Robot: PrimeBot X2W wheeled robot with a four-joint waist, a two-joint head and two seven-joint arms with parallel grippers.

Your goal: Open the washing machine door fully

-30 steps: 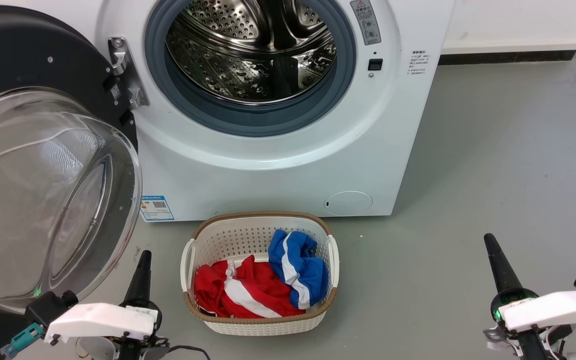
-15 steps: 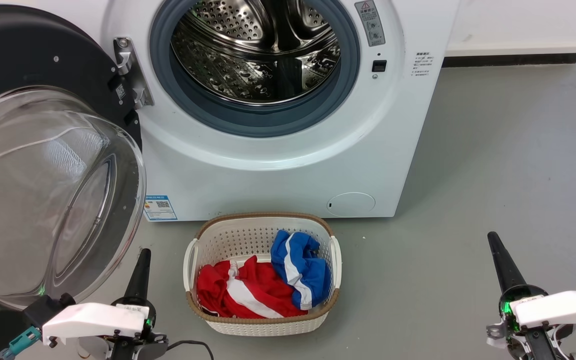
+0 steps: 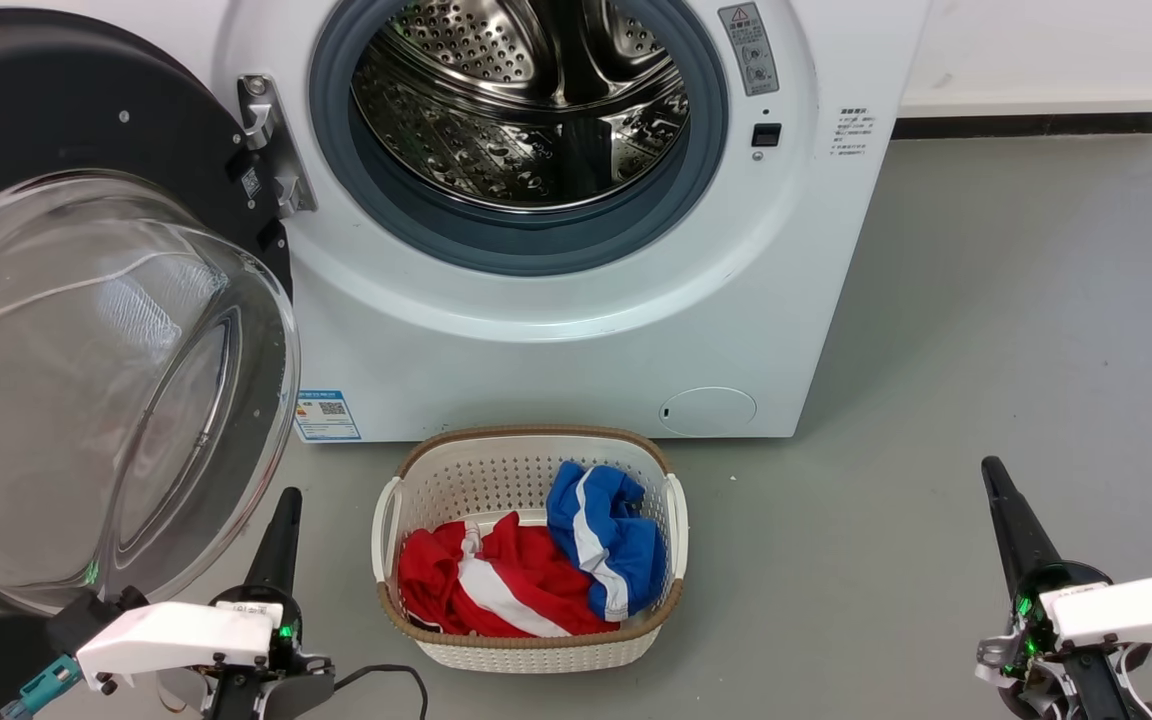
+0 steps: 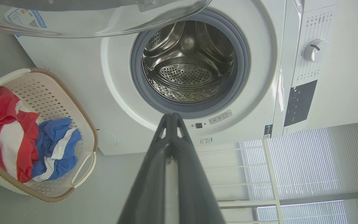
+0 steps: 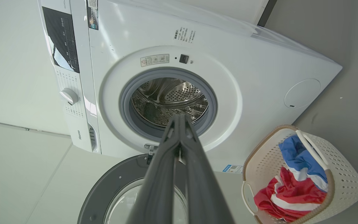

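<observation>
The washing machine door (image 3: 106, 320) is swung out wide on the left side of the washing machine (image 3: 556, 340). It hangs from its hinge, and its round glass bowl sticks out toward the robot. The shiny drum (image 3: 521, 110) is wide open to see.

The left hand (image 3: 286, 510) is low down, just beside the bottom edge of the glass bowl. It does not seem to touch it. Its two fingers are pressed together and hold nothing. The right hand (image 3: 998, 495) is far off on the other side, over the floor (image 3: 986, 330). Its fingers are pressed together too, and it is empty.

A basket (image 3: 526, 655) with red and blue clothes (image 3: 526, 570) sits on the floor in front of the machine.

I think the job is at its last step, or done. If the door can swing more, the left hand should push its rim gently away from the machine. It should push the rim, not the glass.
</observation>
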